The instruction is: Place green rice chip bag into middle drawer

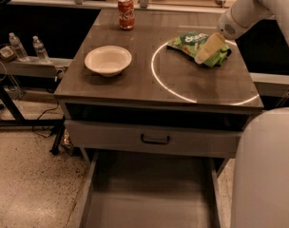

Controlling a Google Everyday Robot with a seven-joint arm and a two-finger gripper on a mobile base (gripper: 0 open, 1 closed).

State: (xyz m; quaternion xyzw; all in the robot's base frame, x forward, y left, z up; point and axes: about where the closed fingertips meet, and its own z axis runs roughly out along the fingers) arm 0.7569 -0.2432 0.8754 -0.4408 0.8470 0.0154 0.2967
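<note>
The green rice chip bag [191, 40] lies on the cabinet top [130, 82], inside the bright ring [154, 78]. The gripper [207, 51] is over it; whether it grips cannot be told. Light, crinkly and probably slippery, the bag seems best pinched at a puffed edge.

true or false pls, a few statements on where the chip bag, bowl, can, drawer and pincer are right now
1. The chip bag lies on the tabletop. True.
2. The pincer is down at the chip bag. True.
3. The bowl sits inside the drawer. False: it stands on the tabletop, to the left of the chip bag in the picture.
4. The can lies on its side next to the bowl. False: it stands upright near the far edge of the tabletop, apart from the bowl.
5. The drawer below the drawer front with the handle is pulled out. True.
</note>
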